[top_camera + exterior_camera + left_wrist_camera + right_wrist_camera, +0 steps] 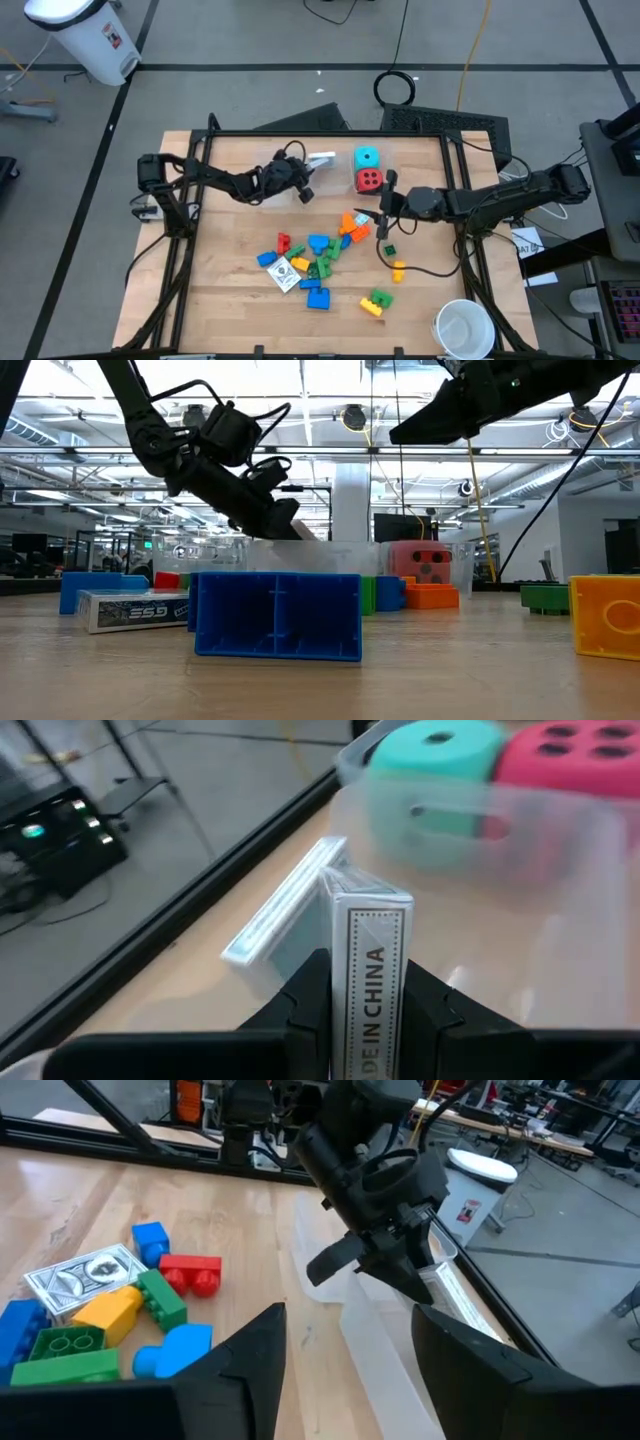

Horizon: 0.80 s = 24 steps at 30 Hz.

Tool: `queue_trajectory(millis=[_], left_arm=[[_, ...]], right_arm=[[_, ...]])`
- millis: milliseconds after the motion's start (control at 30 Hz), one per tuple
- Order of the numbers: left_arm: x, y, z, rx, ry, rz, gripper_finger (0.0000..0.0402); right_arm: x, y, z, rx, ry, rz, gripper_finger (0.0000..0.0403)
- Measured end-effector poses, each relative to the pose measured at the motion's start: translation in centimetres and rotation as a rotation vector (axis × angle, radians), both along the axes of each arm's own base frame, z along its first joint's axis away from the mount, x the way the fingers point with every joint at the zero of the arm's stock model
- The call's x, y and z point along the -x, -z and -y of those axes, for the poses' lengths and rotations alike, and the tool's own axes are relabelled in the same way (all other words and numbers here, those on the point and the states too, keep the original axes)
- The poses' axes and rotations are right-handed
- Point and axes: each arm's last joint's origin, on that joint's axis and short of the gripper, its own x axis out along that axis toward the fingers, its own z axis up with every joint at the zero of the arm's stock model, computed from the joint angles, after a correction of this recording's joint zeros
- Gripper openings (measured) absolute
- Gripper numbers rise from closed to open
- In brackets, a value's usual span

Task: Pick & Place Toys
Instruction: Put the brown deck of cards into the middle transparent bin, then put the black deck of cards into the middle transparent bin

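- Currently the left gripper (305,190) sits over the clear bin (340,165) near the table's (230,290) far edge, left of the 2 dice.
- Left jaws are clamped narrow on a small card box (367,955), held on edge; the left wrist view shows print running down its side between the 2 dark fingers (300,1010).
- A second, flatter card box (275,920) lies in the bin just beside the held one; whether they touch I cannot tell.
- Cyan die (367,158) and red die (369,180) already rest in the far-right part of the bin, one behind the other.
- Right gripper (383,212) hangs near the table's middle-right, over the edge of the brick pile; jaws stand part-open and empty in its wrist view.
- Loose on the table, toward the near edge: blue brick (316,298), orange brick (354,222), green-and-yellow brick pair (376,302), red brick (190,1272), plus 1 patterned card pack (284,273).
- Step in hand, as I judge it: placing the card box in the bin.
- Next move calls for opening the left jaws and lifting clear without tipping the neighbouring box.
- Most bricks are not yet binned; the right gripper seems placed to pick 1.
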Motion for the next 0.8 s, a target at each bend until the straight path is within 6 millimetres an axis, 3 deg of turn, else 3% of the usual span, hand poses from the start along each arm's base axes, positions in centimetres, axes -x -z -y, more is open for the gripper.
queue_trajectory(millis=[133, 400, 800], left_arm=[[-0.18, -0.18, 0.16, -0.004, 0.067, 0.014, 0.0072], [-0.13, -0.15, 0.07, -0.063, 0.075, -0.028, 0.0152], [0.36, -0.22, -0.49, -0.173, -0.164, -0.092, 0.0169]], right_arm=[[0.0, 0.0, -0.01, 0.0, -0.001, 0.0, 0.0183], [0.0, 0.0, 0.0, 0.0, -0.001, 0.0, 0.018], [0.01, 0.04, -0.01, 0.0, -0.001, -0.005, 0.0177]])
